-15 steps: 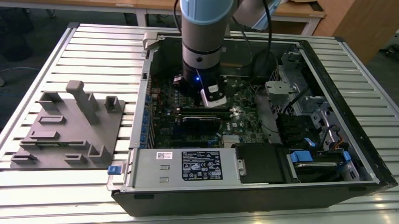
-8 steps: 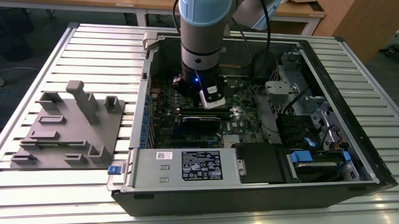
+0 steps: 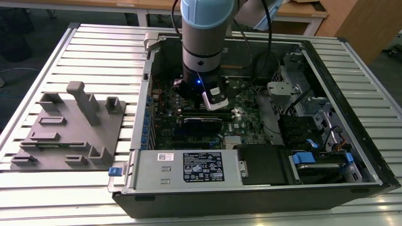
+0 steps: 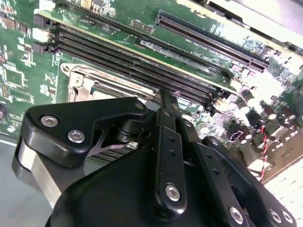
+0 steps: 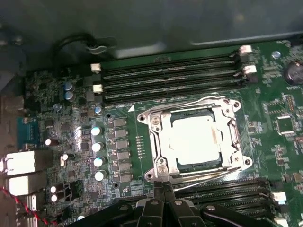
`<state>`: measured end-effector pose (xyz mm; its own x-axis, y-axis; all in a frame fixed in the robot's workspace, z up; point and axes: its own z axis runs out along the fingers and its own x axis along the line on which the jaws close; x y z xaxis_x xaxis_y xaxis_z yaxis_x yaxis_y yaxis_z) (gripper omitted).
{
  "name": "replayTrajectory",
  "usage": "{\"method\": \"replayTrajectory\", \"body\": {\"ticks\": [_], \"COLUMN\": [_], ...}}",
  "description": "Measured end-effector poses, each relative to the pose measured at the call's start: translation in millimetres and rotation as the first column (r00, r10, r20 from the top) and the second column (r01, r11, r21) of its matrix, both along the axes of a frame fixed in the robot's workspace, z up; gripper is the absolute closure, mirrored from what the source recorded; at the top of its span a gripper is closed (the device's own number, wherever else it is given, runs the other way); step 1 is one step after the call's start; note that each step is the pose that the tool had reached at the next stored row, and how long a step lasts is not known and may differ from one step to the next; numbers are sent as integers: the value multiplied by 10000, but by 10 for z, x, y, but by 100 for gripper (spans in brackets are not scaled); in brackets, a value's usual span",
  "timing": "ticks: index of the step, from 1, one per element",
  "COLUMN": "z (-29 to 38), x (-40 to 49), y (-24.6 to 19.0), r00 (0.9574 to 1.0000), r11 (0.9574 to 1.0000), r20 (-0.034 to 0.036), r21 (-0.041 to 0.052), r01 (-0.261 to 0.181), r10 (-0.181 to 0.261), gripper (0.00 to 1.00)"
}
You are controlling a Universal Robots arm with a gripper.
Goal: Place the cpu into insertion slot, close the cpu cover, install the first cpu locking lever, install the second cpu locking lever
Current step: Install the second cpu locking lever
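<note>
- In the first wrist view the gripper [image 5: 163, 191] is the nearest thing. Its two black fingers [image 5: 157, 201] stand pressed together with no gap between them, so I judge it clenched, and nothing is seen between them.
- The tips sit just at the near edge of the insertion slot [image 5: 150, 142], about at 6 o'clock from the socket centre, touching or almost touching a thin locking lever [image 5: 215, 173] that runs along this near edge. I cannot tell if there is real contact.
- From the tips, the cpu [image 5: 195, 138] lies toward 1 o'clock, already seated in the socket. The cpu cover [image 5: 222, 158] lies flat around it as a silver frame.
- A second wire lever [image 5: 189, 102] follows the far edge of the socket, at 12 o'clock from the cpu. Both wires run parallel to the long memory slots [image 5: 165, 80].
- In the exterior view the arm [image 3: 204, 47] comes straight down into the open computer case [image 3: 351, 117], its wrist vertical over the motherboard [image 3: 242, 101]. A grey fixture plate [image 3: 63, 136] lies on the table at 9 o'clock from the case.
</note>
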<state>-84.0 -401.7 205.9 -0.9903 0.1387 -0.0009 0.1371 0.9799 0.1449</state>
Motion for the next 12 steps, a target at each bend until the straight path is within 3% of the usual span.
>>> {"method": "replayTrajectory", "body": {"ticks": [4, 12], "z": [-6, -35], "x": [1, 0], "y": [7, 19], "r00": [9997, 9995], "r11": [9997, 9995], "r20": [2, 1], "r21": [3, 2], "r01": [-244, -306], "r10": [244, 306], "gripper": [90, 90]}}
